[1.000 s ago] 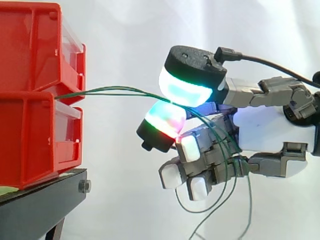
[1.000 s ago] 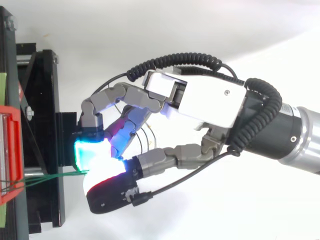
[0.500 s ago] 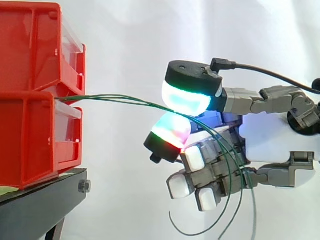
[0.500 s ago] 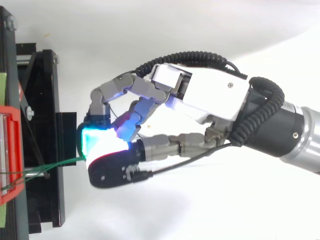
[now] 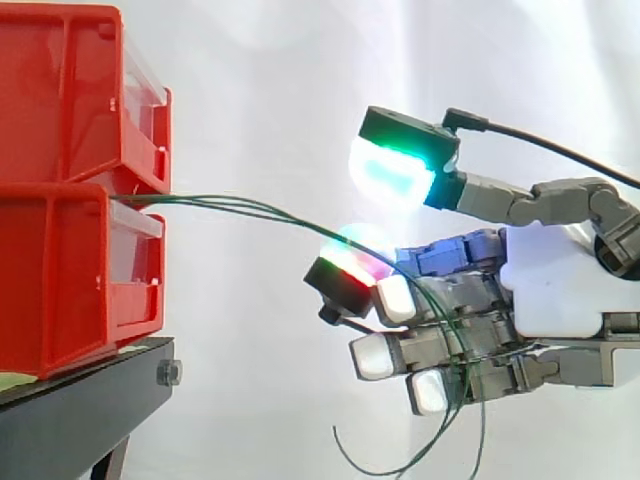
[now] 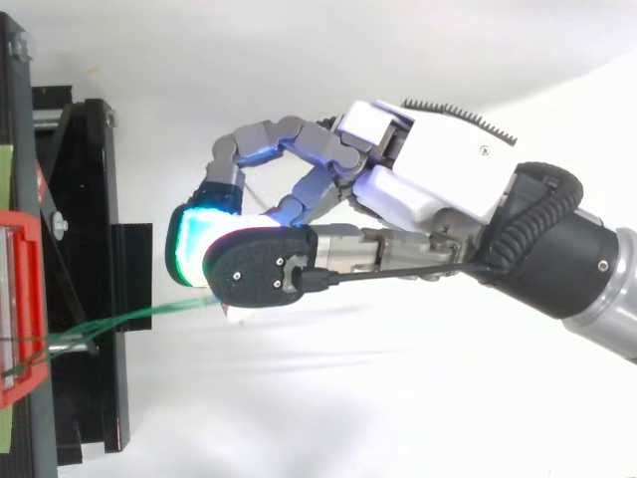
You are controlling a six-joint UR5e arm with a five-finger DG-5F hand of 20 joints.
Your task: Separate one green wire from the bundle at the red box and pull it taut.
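Observation:
Two stacked red bins (image 5: 60, 270) stand at the left on a black stand (image 5: 80, 410). Thin green wires (image 5: 250, 206) come out between the bins and run right in a shallow sagging curve. They lie over the red-and-green glowing fingertip (image 5: 350, 262) of my hand (image 5: 560, 290), cross in front of the lower fingers, and loop down below them. The thumb pad (image 5: 392, 172) glows cyan-green and sits clear above the wires with a gap. From above, the wires (image 6: 139, 317) reach from the red bin (image 6: 20, 299) to under the hand (image 6: 448, 179).
The black stand (image 6: 85, 199) juts toward the hand in the top view. A white curtain backs the scene, with free room between bins and hand.
The thumb pad has lifted off the lower fingertip, opening the pinch. The hand has shifted right and slightly down and rolled. The wires now rest on the lower fingertip and sag.

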